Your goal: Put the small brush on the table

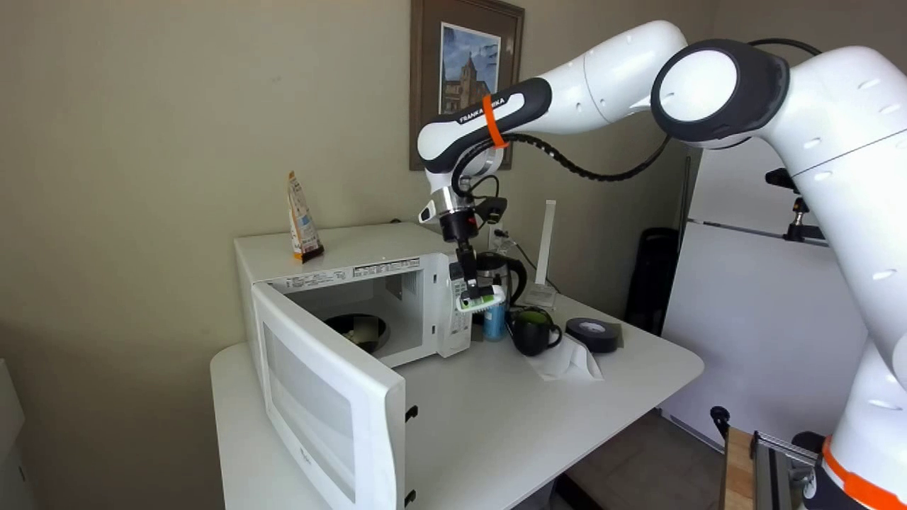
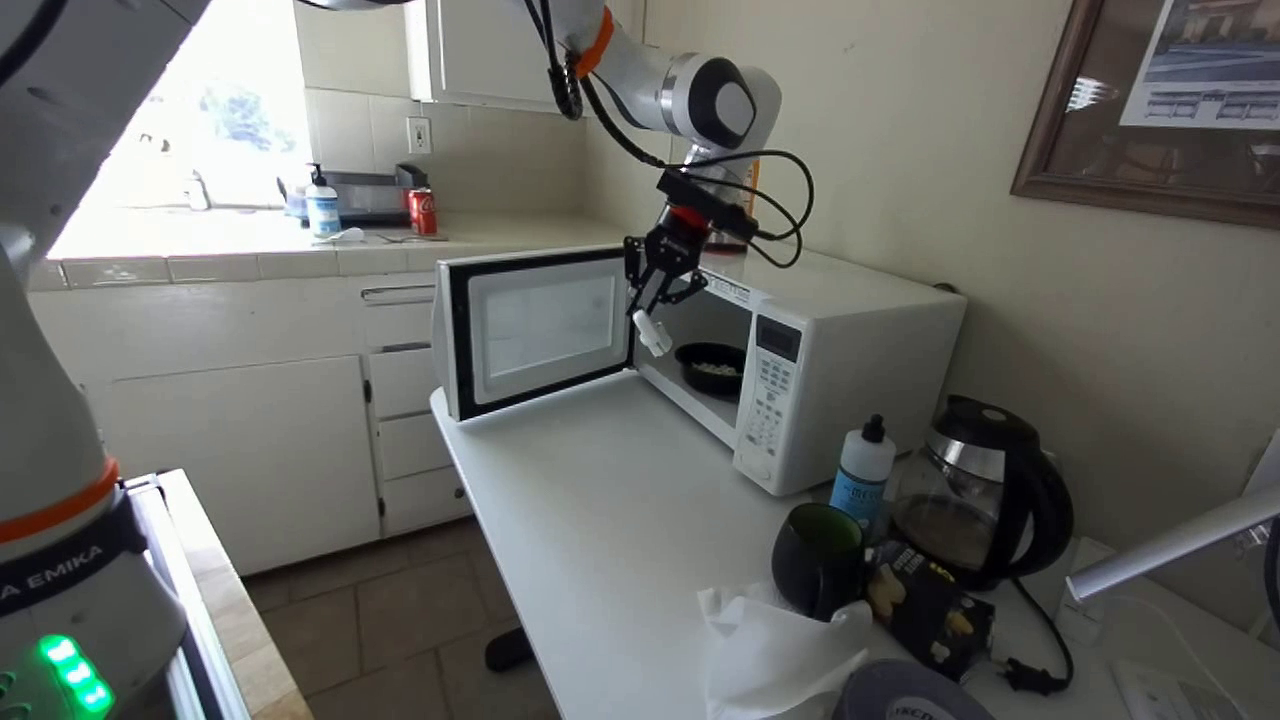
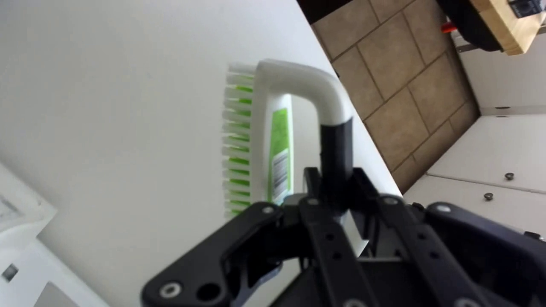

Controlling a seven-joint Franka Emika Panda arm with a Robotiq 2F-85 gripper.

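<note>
The small brush is white with a green label and a looped handle; it shows in both exterior views point(image 1: 482, 301) point(image 2: 652, 333) and large in the wrist view point(image 3: 260, 136). My gripper point(image 1: 476, 290) is shut on the dark grip of its handle, as the wrist view shows point(image 3: 335, 183). The bristles face left in the wrist view. The brush hangs in the air above the white table point(image 1: 489, 432), in front of the open microwave. The table also shows in an exterior view point(image 2: 590, 490) and under the brush in the wrist view point(image 3: 149, 106).
The white microwave point(image 2: 870, 350) stands on the table with its door point(image 1: 326, 397) swung open and a dark bowl point(image 2: 712, 368) inside. A dark mug point(image 2: 818, 565), blue-labelled bottle point(image 2: 862, 472), coffee pot point(image 2: 965, 490), white cloth point(image 2: 780, 650) and black tape roll point(image 1: 594, 334) stand beyond it.
</note>
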